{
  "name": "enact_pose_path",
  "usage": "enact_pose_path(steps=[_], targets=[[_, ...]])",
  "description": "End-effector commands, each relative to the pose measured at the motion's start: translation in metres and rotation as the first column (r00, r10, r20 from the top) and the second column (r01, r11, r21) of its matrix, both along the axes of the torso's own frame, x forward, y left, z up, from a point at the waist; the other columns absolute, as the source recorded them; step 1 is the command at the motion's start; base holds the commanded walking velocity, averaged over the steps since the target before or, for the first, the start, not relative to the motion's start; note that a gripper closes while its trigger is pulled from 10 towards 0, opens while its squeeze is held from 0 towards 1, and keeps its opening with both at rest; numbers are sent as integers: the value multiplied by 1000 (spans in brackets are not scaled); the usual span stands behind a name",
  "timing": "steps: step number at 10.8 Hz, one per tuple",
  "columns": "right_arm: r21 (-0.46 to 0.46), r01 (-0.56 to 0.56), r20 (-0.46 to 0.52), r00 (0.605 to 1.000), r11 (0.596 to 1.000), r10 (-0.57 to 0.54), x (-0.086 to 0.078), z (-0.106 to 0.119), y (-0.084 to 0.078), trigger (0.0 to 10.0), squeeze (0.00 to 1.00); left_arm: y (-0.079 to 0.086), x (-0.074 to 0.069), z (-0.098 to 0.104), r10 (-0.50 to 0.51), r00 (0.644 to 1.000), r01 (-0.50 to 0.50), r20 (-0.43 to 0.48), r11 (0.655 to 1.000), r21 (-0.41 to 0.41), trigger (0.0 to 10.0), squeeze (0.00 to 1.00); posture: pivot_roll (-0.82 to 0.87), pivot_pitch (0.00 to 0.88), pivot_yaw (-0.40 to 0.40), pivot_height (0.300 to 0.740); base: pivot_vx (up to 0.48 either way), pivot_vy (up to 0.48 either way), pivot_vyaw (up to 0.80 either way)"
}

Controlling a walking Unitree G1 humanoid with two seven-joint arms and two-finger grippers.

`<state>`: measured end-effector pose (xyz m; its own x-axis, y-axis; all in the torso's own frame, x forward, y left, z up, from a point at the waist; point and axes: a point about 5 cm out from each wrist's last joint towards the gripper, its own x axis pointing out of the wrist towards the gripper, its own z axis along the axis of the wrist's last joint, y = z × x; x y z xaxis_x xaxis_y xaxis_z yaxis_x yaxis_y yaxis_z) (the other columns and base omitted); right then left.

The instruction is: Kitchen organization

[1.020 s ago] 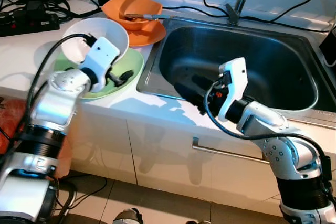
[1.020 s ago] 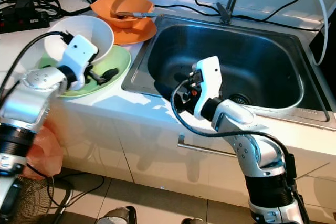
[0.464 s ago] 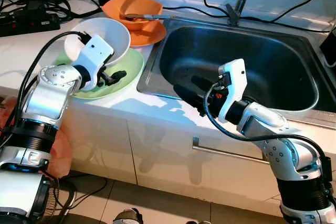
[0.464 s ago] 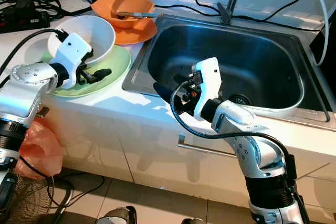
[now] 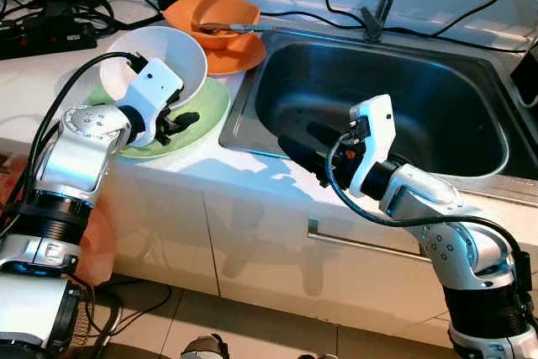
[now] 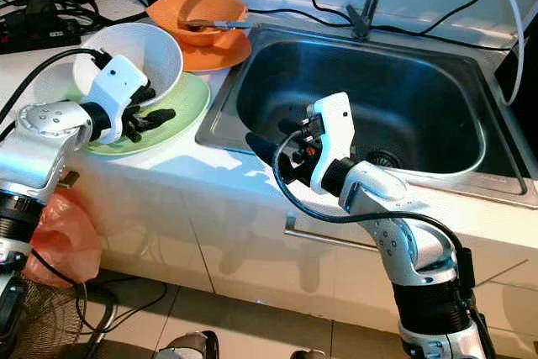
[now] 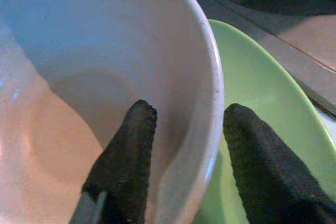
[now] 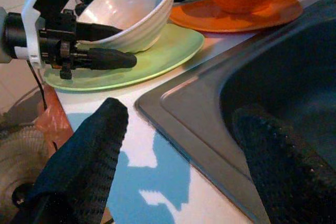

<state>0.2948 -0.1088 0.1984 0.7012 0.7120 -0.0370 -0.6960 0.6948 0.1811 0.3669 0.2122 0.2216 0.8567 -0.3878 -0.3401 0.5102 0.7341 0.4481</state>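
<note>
Two risks. Right gripper [image 5: 301, 145], fingers apart, idles mid-frame at the sink [image 5: 252, 94] lip. Left gripper [image 7: 181, 153] straddles the bowl [image 5: 160, 55] rim, upper left, unclamped: bowl may tip, skidding across the plate [image 5: 212, 102].

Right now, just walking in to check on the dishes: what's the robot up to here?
The left gripper straddles the rim of the white bowl, one finger inside and one outside, not yet closed on it. The bowl sits tilted on the green plate on the counter beside the sink. Behind them an orange bowl with a utensil in it rests on an orange plate. The right gripper hangs open over the sink's front edge, holding nothing.
</note>
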Motion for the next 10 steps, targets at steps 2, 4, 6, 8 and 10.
enact_pose_path(steps=[2,4,6,8,10], targets=[[-12,-1,-1,1000,1000,1,-2,-1,-2,10000,0,-1,-2,-5,-16,1000,16,-16,1000,12,0,0,80,66,-41,740,0,0,0],[-19,5,-4,1000,1000,-5,-1,-2,-2,10000,0,0,-3,-8,-16,1000,16,-16,1000,13,0,0,79,67,-42,740,0,0,0],[-18,13,-8,1000,1000,-13,0,-3,-3,10000,0,0,-3,-8,-14,1000,15,-15,1000,14,0,0,78,67,-43,740,0,0,0],[-14,11,-14,1000,1000,-11,0,-4,-3,10000,0,0,-3,-10,-18,1000,19,-10,1000,17,0,0,77,66,-43,740,0,0,0],[-14,6,-18,1000,1000,-7,-1,-4,-3,10000,0,1,-3,-11,-11,1000,10,27,1000,14,0,0,76,67,-42,740,0,0,0]])
